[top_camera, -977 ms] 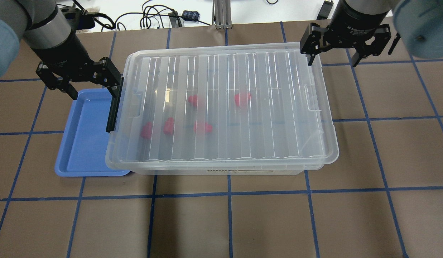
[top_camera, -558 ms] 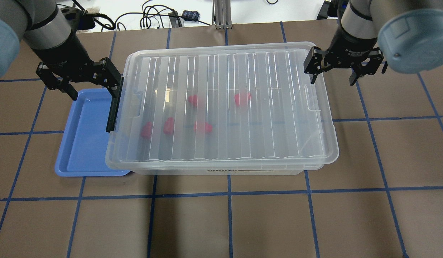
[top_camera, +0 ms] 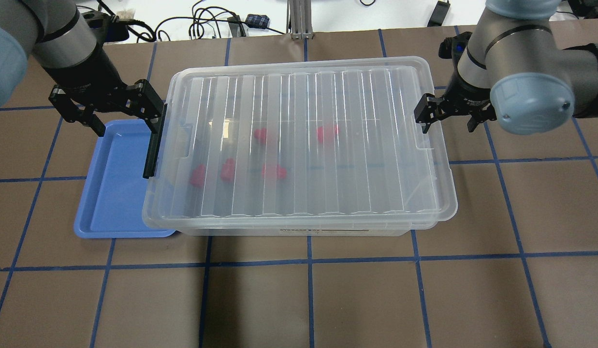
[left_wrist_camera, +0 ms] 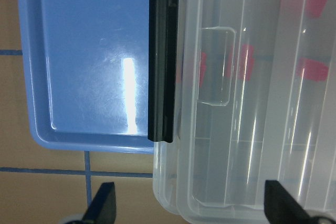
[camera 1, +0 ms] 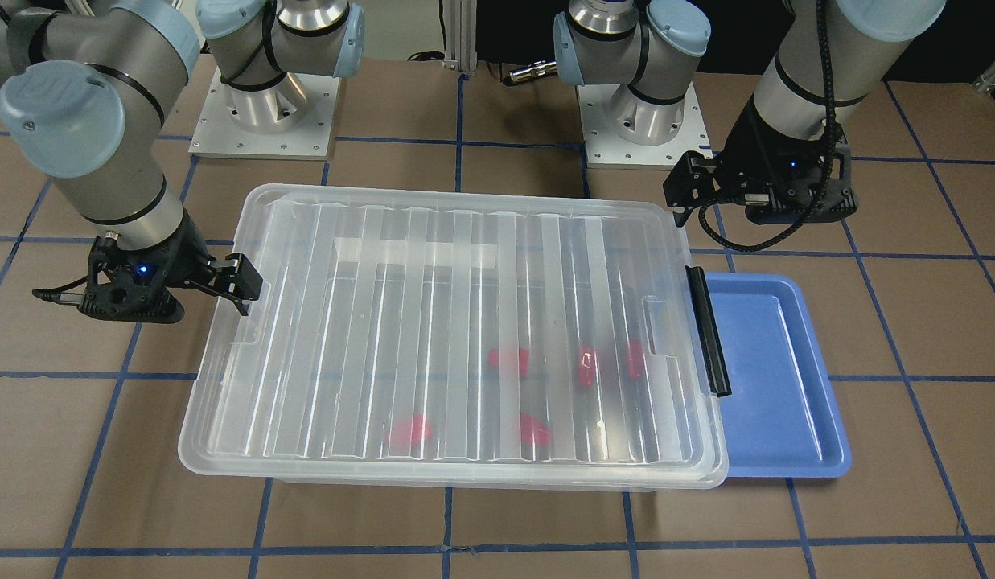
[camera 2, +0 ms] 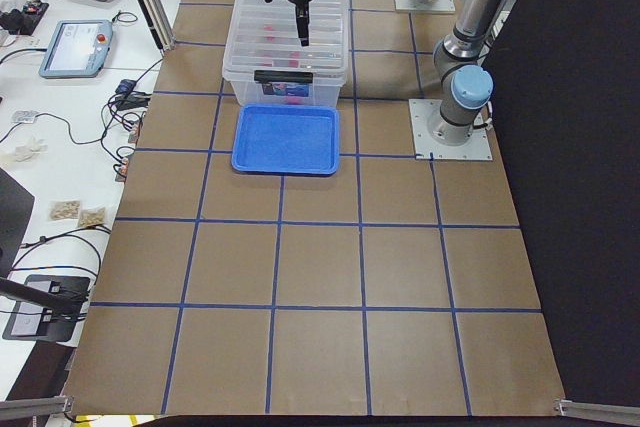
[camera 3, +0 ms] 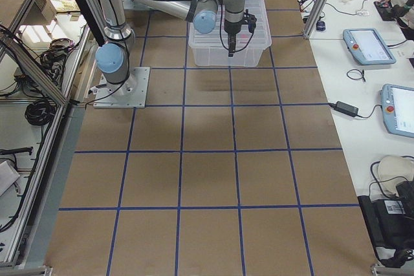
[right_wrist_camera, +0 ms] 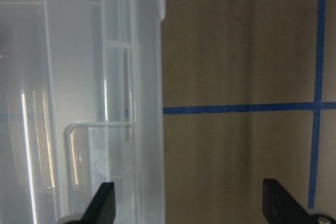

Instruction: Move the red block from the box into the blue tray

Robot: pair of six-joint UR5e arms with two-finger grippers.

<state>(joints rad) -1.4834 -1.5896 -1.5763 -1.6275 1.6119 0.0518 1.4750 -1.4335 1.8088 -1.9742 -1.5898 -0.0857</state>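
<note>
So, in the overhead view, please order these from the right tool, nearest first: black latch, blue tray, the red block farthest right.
From the right tool:
1. red block, inside the box, right of centre.
2. black latch, on the box's left end.
3. blue tray, far left.

Left arm (top_camera: 69,48): enters from the overhead view's upper left, wrist pointing straight down.
Left gripper (top_camera: 128,126): fingers spread wide, holding nothing.
Right arm (top_camera: 502,43): bent at the elbow, wrist low and pointing down.
Right gripper (top_camera: 447,126): fingers wide apart, empty.
</note>
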